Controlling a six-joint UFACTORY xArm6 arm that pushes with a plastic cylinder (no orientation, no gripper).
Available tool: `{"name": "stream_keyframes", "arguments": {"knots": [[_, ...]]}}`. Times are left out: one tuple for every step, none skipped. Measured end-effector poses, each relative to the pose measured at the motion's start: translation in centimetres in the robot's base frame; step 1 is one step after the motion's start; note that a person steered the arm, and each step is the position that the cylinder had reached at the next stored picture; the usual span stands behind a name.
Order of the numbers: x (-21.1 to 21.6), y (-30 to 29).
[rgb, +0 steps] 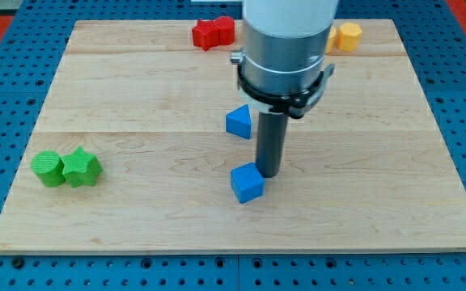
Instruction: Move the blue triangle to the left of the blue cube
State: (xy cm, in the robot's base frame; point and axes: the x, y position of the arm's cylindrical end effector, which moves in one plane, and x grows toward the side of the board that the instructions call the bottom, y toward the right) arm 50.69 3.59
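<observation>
The blue triangle [239,122] lies near the middle of the wooden board [136,81]. The blue cube [247,183] sits below it, slightly to the view's right. My tip [268,174] stands at the cube's upper right corner, touching or nearly touching it. The tip is below and to the right of the triangle, apart from it. The rod hangs from a large grey and white arm body [285,48] that hides part of the board's top middle.
Two red blocks [213,33] sit together at the top centre. A yellow block [349,36] and an orange one partly hidden by the arm are at the top right. Two green blocks [66,168] sit at the left.
</observation>
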Motion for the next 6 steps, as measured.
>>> {"name": "stream_keyframes", "arguments": {"knots": [[-0.8, 4.7], [-6.7, 6.4], [-11.7, 2.9], [-10.9, -2.6], [-5.9, -3.7], [-1.5, -3.9]]}}
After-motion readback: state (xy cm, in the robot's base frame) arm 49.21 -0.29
